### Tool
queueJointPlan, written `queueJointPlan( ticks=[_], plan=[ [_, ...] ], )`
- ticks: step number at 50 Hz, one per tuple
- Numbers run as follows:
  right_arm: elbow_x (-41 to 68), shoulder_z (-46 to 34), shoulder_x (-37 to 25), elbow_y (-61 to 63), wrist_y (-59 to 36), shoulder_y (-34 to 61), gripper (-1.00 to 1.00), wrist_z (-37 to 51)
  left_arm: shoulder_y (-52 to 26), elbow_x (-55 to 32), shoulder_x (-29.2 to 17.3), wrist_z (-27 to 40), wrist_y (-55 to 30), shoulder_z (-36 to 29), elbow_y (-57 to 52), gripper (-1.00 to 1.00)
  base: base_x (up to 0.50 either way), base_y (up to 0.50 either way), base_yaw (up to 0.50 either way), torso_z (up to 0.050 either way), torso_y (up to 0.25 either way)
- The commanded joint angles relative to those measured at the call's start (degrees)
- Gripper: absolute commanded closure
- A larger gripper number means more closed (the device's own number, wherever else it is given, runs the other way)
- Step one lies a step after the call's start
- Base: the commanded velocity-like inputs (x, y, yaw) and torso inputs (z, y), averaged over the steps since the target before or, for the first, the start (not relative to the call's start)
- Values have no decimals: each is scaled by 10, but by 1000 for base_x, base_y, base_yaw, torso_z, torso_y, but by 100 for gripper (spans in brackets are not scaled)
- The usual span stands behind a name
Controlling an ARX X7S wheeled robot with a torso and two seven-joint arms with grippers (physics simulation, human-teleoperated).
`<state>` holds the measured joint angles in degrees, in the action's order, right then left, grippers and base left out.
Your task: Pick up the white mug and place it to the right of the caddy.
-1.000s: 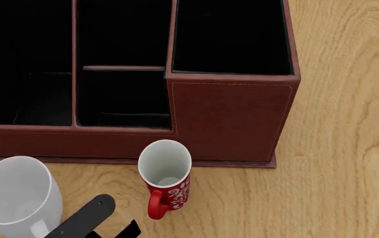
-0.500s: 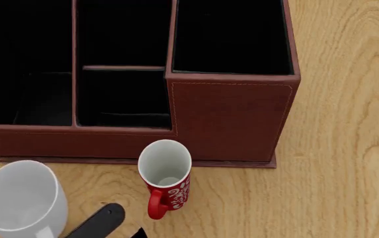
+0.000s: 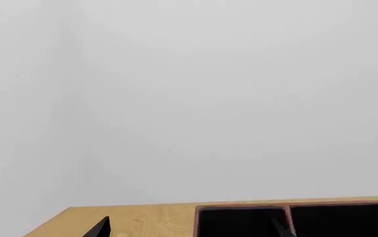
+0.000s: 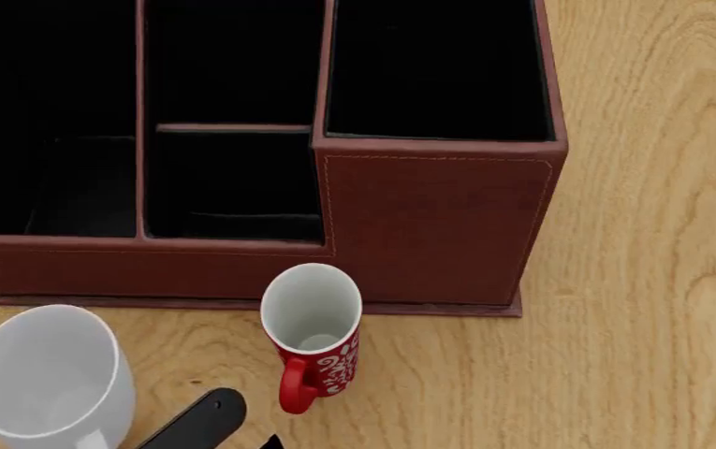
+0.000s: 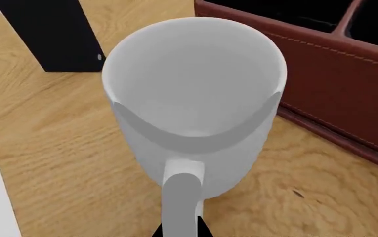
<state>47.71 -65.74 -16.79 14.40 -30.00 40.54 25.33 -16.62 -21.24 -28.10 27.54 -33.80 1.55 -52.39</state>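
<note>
Right wrist view, white mug [image 5: 195, 108] (handle nearest) before end effector [image 5: 183, 231]

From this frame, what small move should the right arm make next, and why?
Probably lift the white mug straight up off the table. The white mug is at the caddy's front left, its handle right at the right tool, apparently gripped, while bare table lies right of the caddy.
</note>
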Motion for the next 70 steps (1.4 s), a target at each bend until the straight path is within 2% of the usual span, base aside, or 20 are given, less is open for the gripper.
queueJointPlan(
  ticks=[1,5,8,11,22,30,37,48,70],
  plan=[
    [-14,3,-4,12,4,-2,100,-7,41,-23,-29,25,-40,80,-58,-100,0,0,0,0,0],
    [-13,5,-7,18,5,-1,100,-5,73,-40,-42,42,-38,117,-74,-100,0,0,0,0,0],
    [-13,5,-11,23,6,-2,100,-4,139,-109,-124,134,26,138,-76,-100,0,0,0,0,0],
    [-13,6,-14,25,9,-3,100,-6,206,-130,-170,190,82,157,-75,-100,0,0,0,0,0],
    [-11,9,-23,34,13,-4,100,-6,443,-128,-243,295,232,249,-75,-100,0,0,0,0,1],
    [-14,8,-26,37,17,-5,100,-6,535,-121,-288,352,289,279,-75,-100,0,0,0,0,0],
    [-9,13,-31,55,11,0,100,3,575,-112,-302,379,313,285,-74,-100,0,0,0,0,0],
    [8,30,-52,126,-8,19,100,36,590,-108,-317,396,327,279,-71,-100,0,0,0,0,1],
    [70,87,-87,245,-37,63,100,107,563,-106,-341,415,322,240,-65,-100,0,0,0,0,0]
  ],
)
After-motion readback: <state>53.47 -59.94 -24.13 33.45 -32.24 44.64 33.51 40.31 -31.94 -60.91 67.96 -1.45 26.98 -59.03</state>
